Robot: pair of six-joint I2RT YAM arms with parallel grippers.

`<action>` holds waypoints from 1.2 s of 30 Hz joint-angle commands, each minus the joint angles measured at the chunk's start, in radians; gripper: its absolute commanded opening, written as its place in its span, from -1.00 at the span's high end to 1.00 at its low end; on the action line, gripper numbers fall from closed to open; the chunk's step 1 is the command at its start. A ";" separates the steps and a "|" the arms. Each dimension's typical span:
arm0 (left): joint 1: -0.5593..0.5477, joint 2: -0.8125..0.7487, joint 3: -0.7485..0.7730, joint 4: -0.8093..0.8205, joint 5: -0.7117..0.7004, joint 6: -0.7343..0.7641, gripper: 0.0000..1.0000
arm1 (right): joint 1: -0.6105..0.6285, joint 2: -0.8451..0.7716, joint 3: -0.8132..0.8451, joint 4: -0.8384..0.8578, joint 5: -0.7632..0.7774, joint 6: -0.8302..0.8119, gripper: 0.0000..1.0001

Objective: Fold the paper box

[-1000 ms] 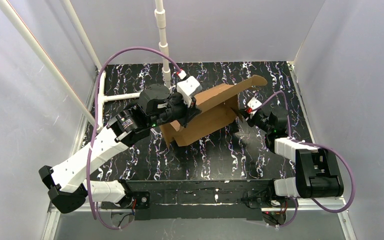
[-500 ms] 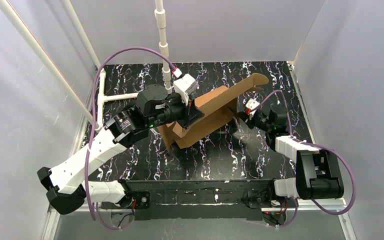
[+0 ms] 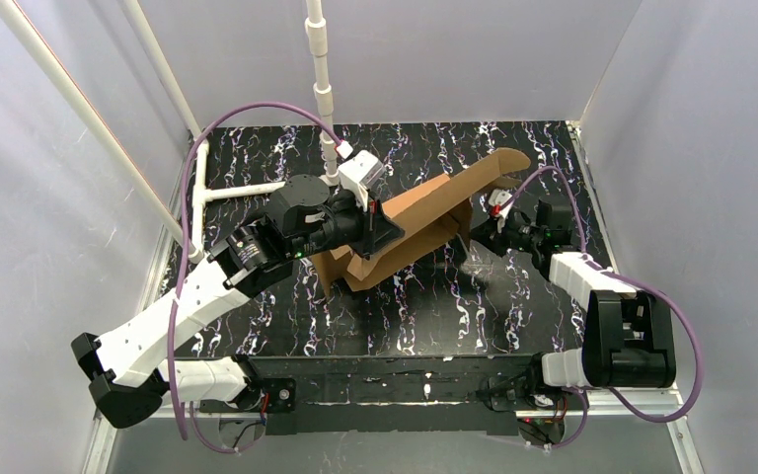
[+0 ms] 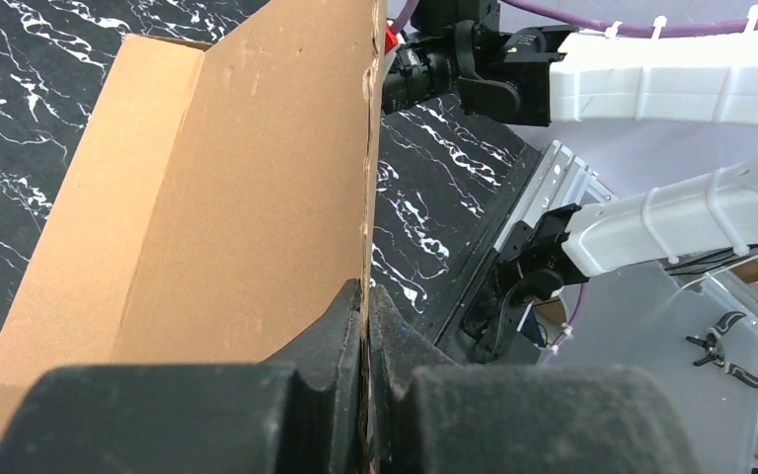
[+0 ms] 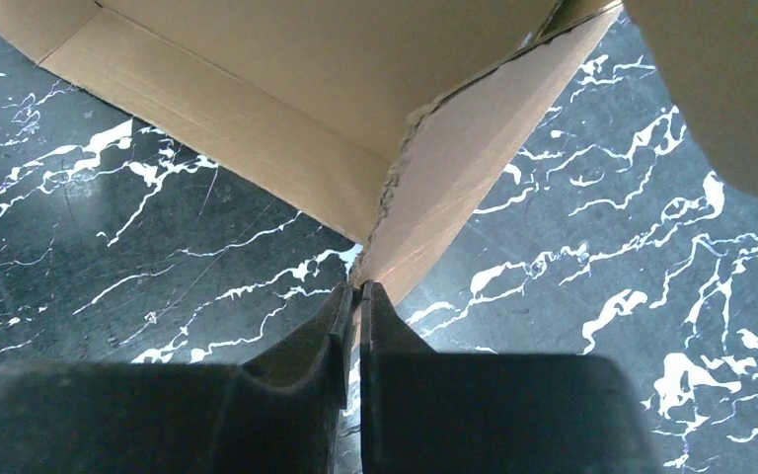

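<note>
Paper box (image 3: 424, 209) is sitting half-formed in the middle of the top view, on the black marbled table (image 3: 405, 321), with one long panel tilting up toward the upper right of the frame. Lowest in that view, the two arms are reaching in from the bottom edge toward it. The left gripper (image 4: 365, 296) is clamping a thin upright edge of the cardboard partway along the box's long raised panel, its fingers pressing against both faces. The right gripper (image 5: 357, 292) is meeting a ragged lower corner at the box's right end. Its fingers are standing almost together with a narrow slit between them, and I cannot tell whether they are pinching the cardboard. Farther up, a white pipe (image 3: 321, 89) is standing behind the box.
</note>
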 commanded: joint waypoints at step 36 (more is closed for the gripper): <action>0.001 -0.007 0.093 -0.186 0.075 0.152 1.00 | -0.101 0.511 0.510 0.113 -0.120 0.479 -0.57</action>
